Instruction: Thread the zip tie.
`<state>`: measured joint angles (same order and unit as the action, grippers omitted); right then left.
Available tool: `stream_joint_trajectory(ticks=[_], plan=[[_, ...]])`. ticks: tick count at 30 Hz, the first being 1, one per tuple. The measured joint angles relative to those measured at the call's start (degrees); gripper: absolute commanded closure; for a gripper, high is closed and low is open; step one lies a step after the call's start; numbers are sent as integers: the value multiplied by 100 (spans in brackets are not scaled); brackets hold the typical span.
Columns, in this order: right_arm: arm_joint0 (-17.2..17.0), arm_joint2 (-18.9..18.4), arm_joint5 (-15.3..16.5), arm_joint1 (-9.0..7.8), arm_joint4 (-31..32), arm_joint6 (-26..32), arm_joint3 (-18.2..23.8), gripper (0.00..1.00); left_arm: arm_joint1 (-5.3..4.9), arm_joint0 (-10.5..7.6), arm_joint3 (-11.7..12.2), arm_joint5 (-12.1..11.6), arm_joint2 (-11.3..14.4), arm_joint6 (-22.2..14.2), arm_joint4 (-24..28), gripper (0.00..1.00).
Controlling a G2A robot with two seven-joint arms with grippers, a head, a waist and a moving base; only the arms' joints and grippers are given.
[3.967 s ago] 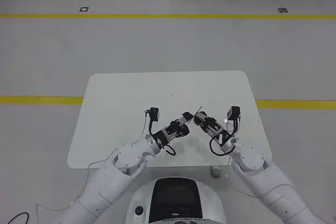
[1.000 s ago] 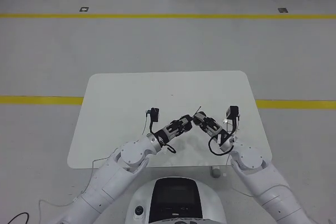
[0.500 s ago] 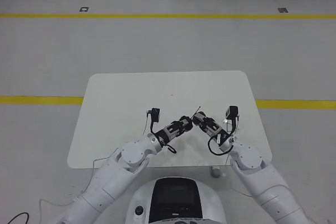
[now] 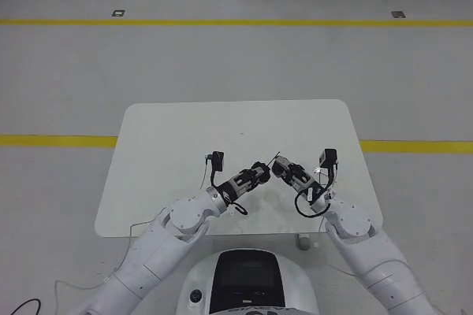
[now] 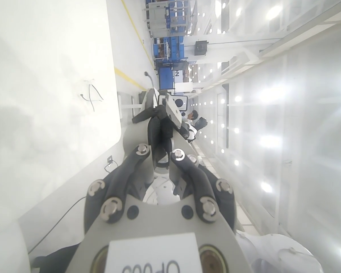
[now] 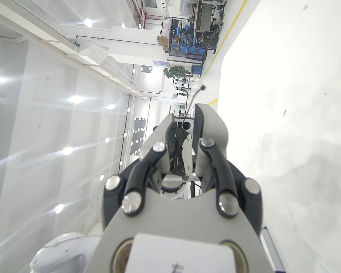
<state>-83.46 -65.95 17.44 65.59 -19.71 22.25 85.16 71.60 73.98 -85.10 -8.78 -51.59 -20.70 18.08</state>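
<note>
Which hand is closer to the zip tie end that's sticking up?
Right. The zip tie end sticks out from the left hand's tip; the right hand sits just beside it.

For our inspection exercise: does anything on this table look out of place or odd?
Yes. A few thin dark strands, perhaps spare ties, lie crossed and loose on the table, apart from the zip tie being worked on. Nothing else stands out.
</note>
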Motion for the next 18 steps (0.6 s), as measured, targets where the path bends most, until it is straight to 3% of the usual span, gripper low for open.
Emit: stream_joint_trajectory(ticks=[5, 8, 18], plan=[[-43, -267, -27, -45, -415, 587, -57, 0, -71, 94, -56, -61, -246, -371, 233, 100], [-37, -341, -58, -60, -567, 870, -88, 0, -124, 80, -61, 153, -326, -695, 96, 100], [-40, -344, -76, -58, -586, 826, -97, 0, -126, 84, -75, 180, -309, -718, 84, 100]])
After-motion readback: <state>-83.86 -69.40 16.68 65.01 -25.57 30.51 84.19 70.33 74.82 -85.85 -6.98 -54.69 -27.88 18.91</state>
